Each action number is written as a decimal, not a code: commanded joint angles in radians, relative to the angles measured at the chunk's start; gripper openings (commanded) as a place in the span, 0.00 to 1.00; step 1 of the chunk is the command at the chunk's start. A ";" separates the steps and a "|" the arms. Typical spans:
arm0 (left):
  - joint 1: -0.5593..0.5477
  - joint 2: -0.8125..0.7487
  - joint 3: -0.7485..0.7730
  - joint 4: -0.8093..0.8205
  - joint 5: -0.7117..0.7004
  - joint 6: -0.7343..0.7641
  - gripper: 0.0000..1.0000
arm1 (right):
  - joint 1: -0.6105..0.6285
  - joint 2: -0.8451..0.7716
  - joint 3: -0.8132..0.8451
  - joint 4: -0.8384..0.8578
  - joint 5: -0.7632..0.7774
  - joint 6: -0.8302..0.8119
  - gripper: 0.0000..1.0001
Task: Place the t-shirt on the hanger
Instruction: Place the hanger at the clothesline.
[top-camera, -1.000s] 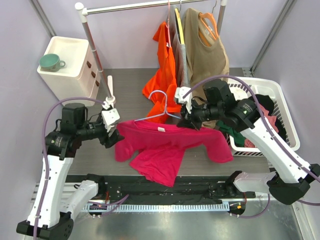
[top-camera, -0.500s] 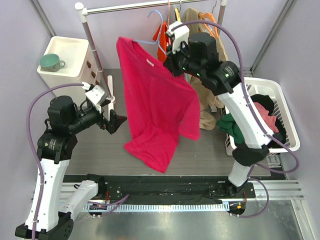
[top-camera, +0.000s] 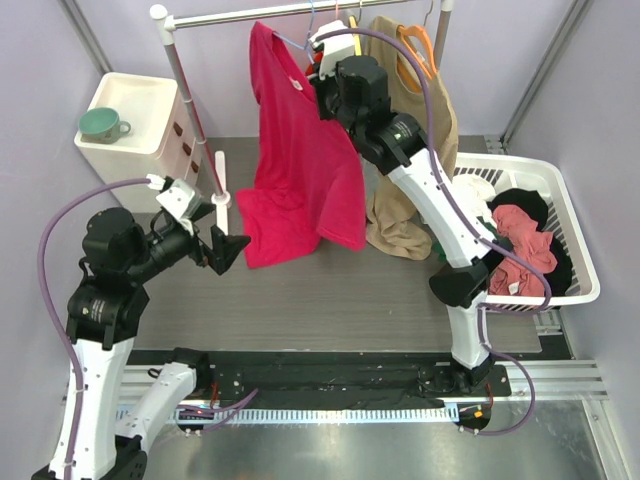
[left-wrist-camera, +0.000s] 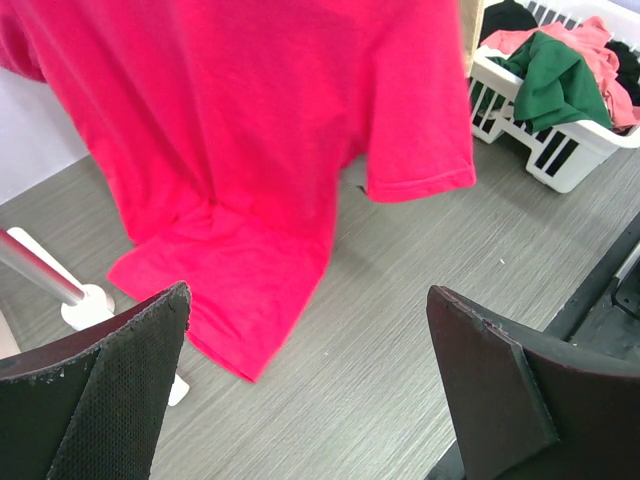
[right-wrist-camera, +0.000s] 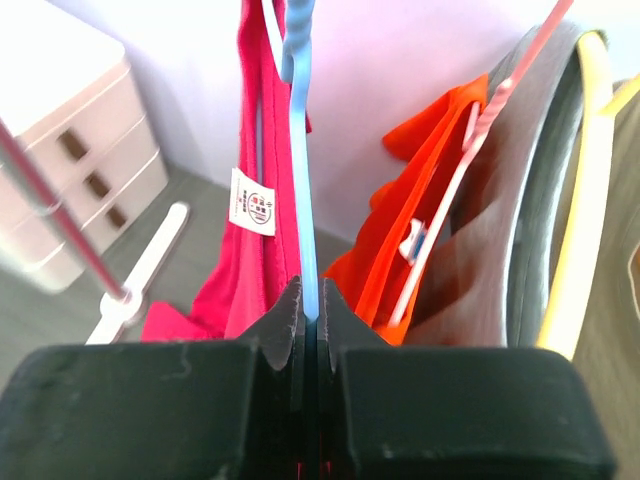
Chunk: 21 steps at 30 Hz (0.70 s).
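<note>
The magenta-pink t-shirt (top-camera: 298, 150) hangs from the light-blue wire hanger (right-wrist-camera: 303, 210), high by the clothes rail. Its hem and one sleeve hang close to the floor in the left wrist view (left-wrist-camera: 250, 150). Its white neck label (right-wrist-camera: 252, 201) shows beside the wire. My right gripper (top-camera: 322, 62) is shut on the hanger, jaws pinching the blue wire (right-wrist-camera: 310, 305). My left gripper (top-camera: 232, 245) is open and empty, low at the left, just clear of the shirt's hem; its fingers (left-wrist-camera: 130, 400) frame the hem and floor.
The rail (top-camera: 290, 12) also carries an orange t-shirt (right-wrist-camera: 420, 210), a tan garment (top-camera: 415, 130) and orange and yellow hangers. The rail's white post and foot (top-camera: 220, 190) stand near my left gripper. A white laundry basket (top-camera: 560, 290) is right, a white drawer unit (top-camera: 135, 125) with a green mug left.
My right arm has lifted the hanger with the shirt up to the rail. My left gripper has opened wider and risen a little.
</note>
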 joint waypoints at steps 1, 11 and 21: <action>0.005 -0.038 -0.028 0.022 -0.007 -0.032 1.00 | -0.045 0.050 0.072 0.263 0.068 -0.001 0.01; 0.003 -0.071 -0.049 -0.006 -0.013 -0.035 1.00 | -0.113 0.156 0.064 0.277 0.033 0.074 0.01; 0.003 -0.075 -0.068 -0.023 -0.005 -0.037 1.00 | -0.081 0.101 -0.035 0.261 -0.016 0.017 0.01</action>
